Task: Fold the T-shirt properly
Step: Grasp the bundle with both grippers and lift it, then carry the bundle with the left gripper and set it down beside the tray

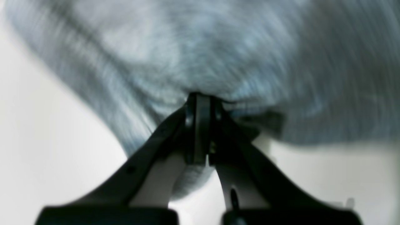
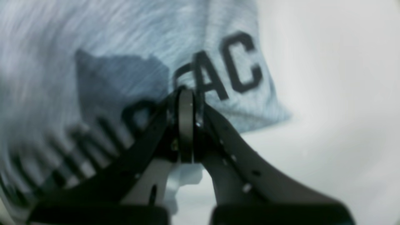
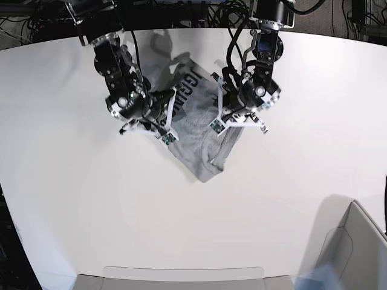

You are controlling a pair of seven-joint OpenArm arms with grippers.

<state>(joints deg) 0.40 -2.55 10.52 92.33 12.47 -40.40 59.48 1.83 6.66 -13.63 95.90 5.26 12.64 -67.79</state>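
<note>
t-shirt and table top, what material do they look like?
T-shirt: soft knit, likely cotton jersey, heather grey; it drapes and bunches, with mottled flecks and flat black printed letters. Table: smooth white matte board, probably laminate; even surface, soft shadows, no glare.

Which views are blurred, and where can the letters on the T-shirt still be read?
Left wrist view: T-shirt streaked with motion blur. Right wrist view: cloth smeared at left, letters "AC" sharper near the right end effector. Base view: mostly sharp, lettering partly covered but still readable in part.
</note>
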